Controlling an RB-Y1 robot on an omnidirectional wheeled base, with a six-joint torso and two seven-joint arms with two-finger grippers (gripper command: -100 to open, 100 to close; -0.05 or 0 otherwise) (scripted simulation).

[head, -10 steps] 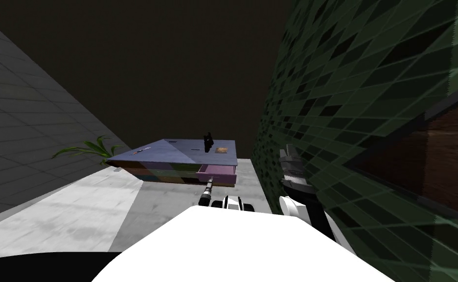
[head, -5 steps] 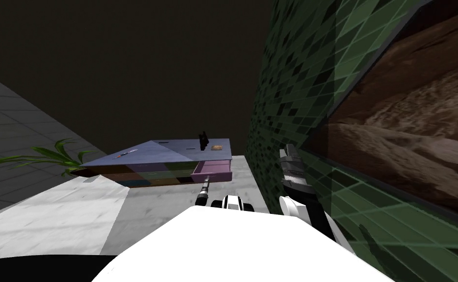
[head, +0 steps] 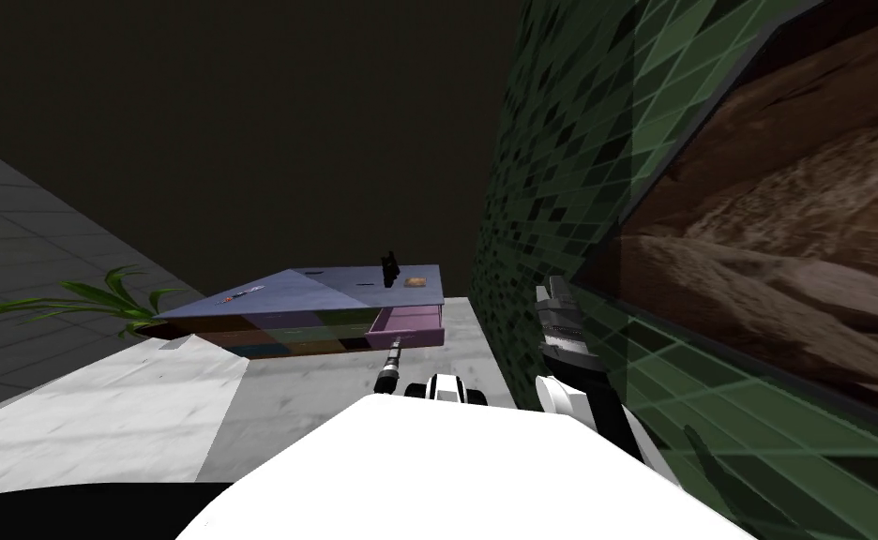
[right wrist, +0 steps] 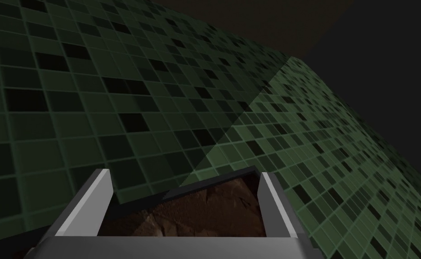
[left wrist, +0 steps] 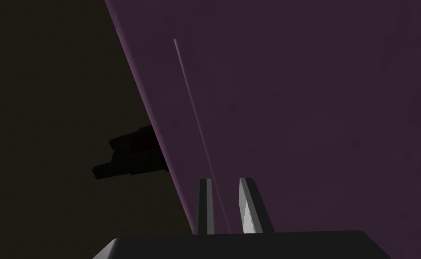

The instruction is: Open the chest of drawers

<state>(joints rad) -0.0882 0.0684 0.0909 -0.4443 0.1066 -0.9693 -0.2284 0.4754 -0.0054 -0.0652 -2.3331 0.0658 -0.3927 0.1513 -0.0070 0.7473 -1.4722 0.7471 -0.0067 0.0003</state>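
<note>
One drawer [head: 409,323] out, gripper [left wrist: 225,180] on handle [left wrist: 191,99]

Left arm [head: 388,377], dark-jointed slim forearm, reaches straight ahead and low from the chest. Left gripper [head: 398,344] [left wrist: 225,182], dark box with two thin light grey blade fingers [left wrist: 249,207], has the fingers drawn close together and near parallel, closed on the thin pale bar handle [left wrist: 192,103] running between the tips. Right arm [head: 564,347], white and grey with a dark wrist, is raised and bent upward, well apart from the left gripper. Right gripper [head: 549,294] [right wrist: 185,198] points up, its grey fingers [right wrist: 98,198] spread wide, holding nothing.
</note>
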